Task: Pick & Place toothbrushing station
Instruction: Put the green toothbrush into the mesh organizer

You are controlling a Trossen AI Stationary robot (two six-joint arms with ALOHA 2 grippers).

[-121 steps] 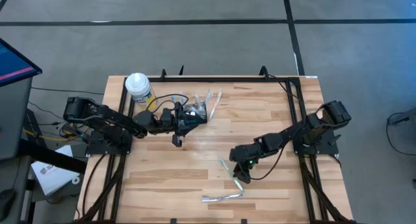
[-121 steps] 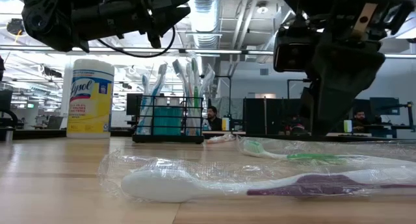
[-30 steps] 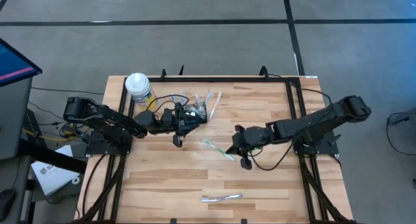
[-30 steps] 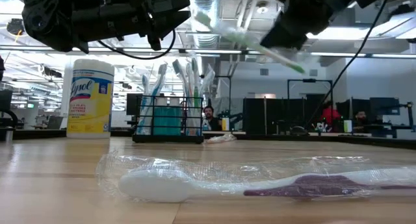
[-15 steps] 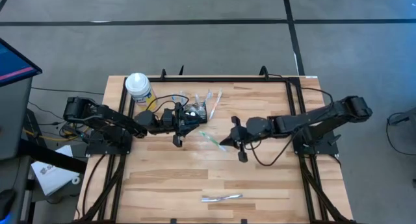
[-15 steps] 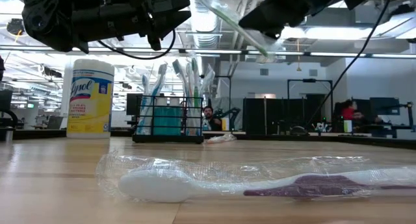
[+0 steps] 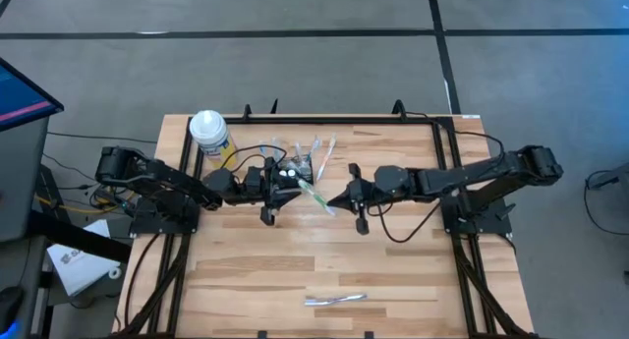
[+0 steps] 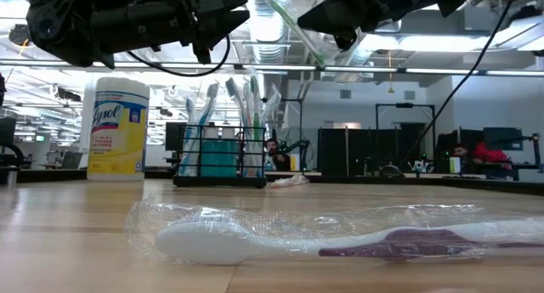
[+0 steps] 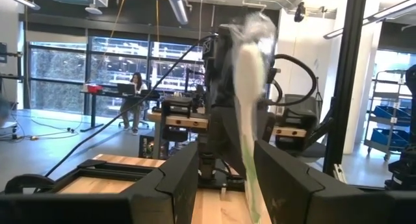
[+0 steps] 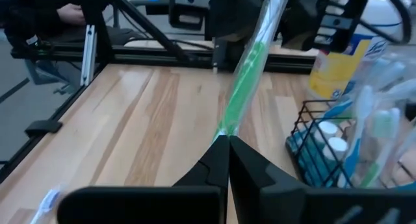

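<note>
Right jaws (image 7: 344,200) (gripping toothbrush (image 7: 313,194)), beside caddy (image 7: 293,169)

Beyond the wooden table (image 7: 393,260), a grey floor (image 7: 295,74) is stretching away, crossed by dark lines. Behind the table, ceiling lights (image 8: 476,70) are glowing over desks and tall windows (image 9: 123,65).

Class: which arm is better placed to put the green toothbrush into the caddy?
The right: right gripper already grips the green toothbrush beside the caddy. The left gripper hovers open.
</note>
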